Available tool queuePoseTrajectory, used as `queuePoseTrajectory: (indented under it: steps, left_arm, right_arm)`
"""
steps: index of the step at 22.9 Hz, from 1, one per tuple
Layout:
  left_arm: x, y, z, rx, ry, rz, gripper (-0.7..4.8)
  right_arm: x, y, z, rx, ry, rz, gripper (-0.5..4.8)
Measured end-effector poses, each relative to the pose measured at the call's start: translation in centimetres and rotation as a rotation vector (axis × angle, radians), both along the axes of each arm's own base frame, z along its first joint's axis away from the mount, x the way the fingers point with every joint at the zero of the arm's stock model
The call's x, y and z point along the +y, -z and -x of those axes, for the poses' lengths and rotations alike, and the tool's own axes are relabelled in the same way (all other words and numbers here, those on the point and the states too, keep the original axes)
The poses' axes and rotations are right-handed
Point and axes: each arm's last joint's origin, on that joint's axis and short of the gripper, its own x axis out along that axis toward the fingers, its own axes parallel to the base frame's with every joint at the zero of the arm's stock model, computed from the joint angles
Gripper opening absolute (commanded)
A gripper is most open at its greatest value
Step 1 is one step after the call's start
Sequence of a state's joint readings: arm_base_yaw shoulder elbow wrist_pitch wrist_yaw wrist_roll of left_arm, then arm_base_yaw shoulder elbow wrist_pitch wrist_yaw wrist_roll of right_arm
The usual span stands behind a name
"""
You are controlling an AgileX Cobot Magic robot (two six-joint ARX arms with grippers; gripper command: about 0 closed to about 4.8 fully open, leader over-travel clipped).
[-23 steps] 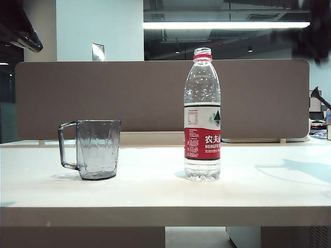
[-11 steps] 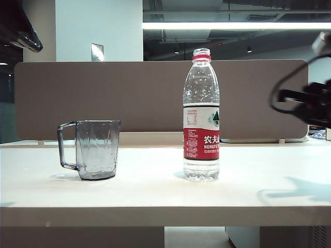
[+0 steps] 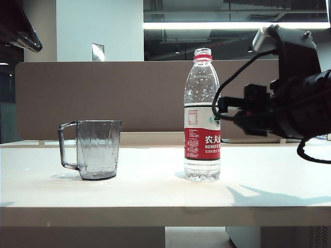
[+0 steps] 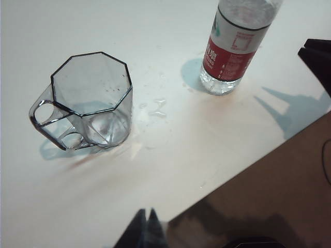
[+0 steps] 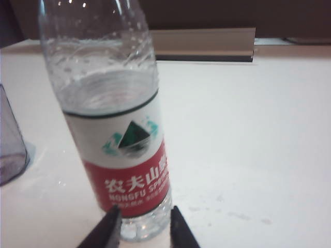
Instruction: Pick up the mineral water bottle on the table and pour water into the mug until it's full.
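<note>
The mineral water bottle (image 3: 202,116) stands upright on the table (image 3: 155,194), right of centre, no cap on its neck, and nothing holds it. The mug (image 3: 95,149) sits well apart to its left, handle pointing left, and looks empty apart from some wetness at its base; a few drops of water (image 4: 158,106) lie on the tabletop between the 2. So by my reading nothing of the task is done: the grasp, the lift and the whole pour are left.

The right gripper (image 5: 142,223) comes in level from the right at label height, its 2 fingers slightly parted, both still short of the bottle's lower body, not visibly pressing it. The left gripper (image 4: 146,227) hangs at the near left above the table, its tips drawn together, holding nothing.

Hard to make out: the water level inside the bottle, since clear liquid and clear plastic blend. The right fingers are cut off by the right wrist view's edge, and in the exterior view cables and the dark wrist hide them, so actual contact cannot be judged.
</note>
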State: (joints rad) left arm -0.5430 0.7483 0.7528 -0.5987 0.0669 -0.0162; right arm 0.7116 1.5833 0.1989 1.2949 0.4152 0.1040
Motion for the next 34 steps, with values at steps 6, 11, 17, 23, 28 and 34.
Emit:
queuePoseTrajectory:
  steps: [6, 11, 17, 23, 28, 34]
  left_arm:
    - [0.0, 0.0, 0.0, 0.0, 0.0, 0.0, -0.05]
    - [0.0, 0.0, 0.0, 0.0, 0.0, 0.0, -0.05]
    - [0.0, 0.0, 0.0, 0.0, 0.0, 0.0, -0.05]
    - [0.0, 0.0, 0.0, 0.001, 0.0, 0.0, -0.05]
    - [0.0, 0.0, 0.0, 0.001, 0.0, -0.001, -0.05]
    - [0.0, 0.0, 0.0, 0.001, 0.0, -0.001, -0.05]
  right_arm:
    - [0.2, 0.7, 0.0, 0.035, -0.005, 0.031, 3.44]
    - [2.0, 1.8, -1.6, 0.042, -0.103, 0.025, 4.79]
    - [3.6, 2.1, -3.6, 0.014, -0.106, 0.003, 4.79]
    - [4.7, 1.8, -5.7, -0.018, -0.084, -0.021, 4.79]
    - [4.8, 1.9, -7.0, -0.023, -0.059, -0.025, 4.79]
    - [5.2, 2.7, -8.5, -0.019, -0.042, -0.024, 4.79]
